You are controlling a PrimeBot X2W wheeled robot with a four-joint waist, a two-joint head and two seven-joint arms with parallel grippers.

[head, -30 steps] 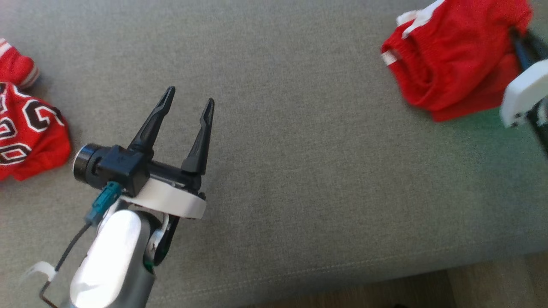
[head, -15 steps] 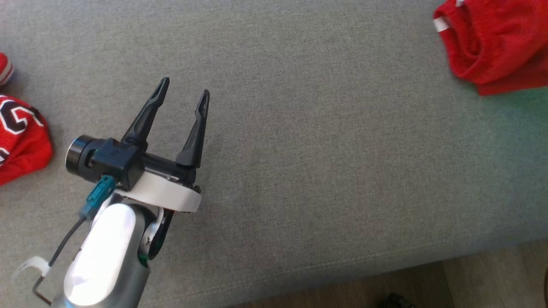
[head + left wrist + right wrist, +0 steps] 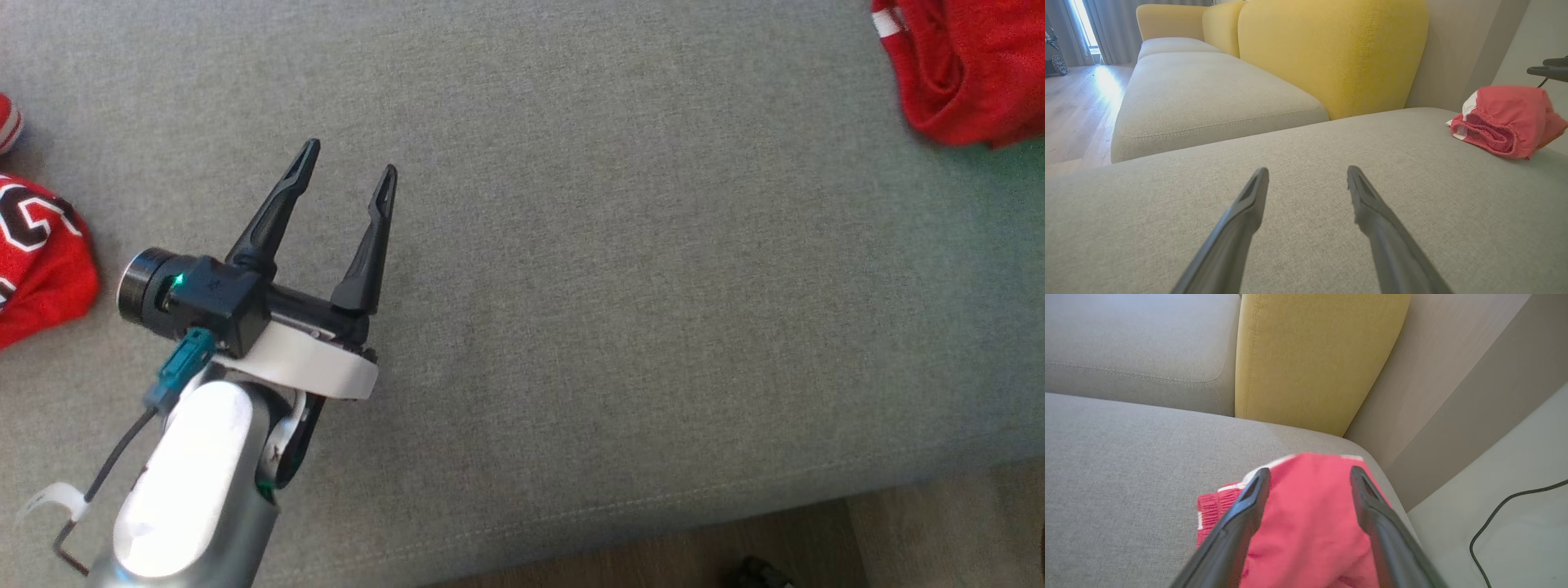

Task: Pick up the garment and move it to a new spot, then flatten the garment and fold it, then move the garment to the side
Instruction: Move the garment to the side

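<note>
The garment (image 3: 971, 73) is a folded red piece with white trim, lying at the far right end of the grey sofa seat (image 3: 612, 269). In the right wrist view my right gripper (image 3: 1309, 471) hovers just above the garment (image 3: 1310, 531), its fingers spread wide and open over the cloth. My left gripper (image 3: 349, 159) stands open over bare cushion at the left, holding nothing. From the left wrist view, the left gripper (image 3: 1307, 171) points across the seat, with the garment (image 3: 1506, 122) at the far right and the right gripper's dark fingers (image 3: 1549, 71) just above it.
A second red jersey (image 3: 41, 261) with black-and-white numbers lies at the left edge. A yellow back cushion (image 3: 1331, 53) rises behind the seat, with another grey seat (image 3: 1200, 98) beyond. The sofa's front edge (image 3: 653, 506) borders wooden floor. A black cable (image 3: 1502, 510) hangs against the wall at right.
The right gripper carried the garment farther right, then opened and let go of it. The head view has shifted meanwhile. The left gripper stays open in place.
</note>
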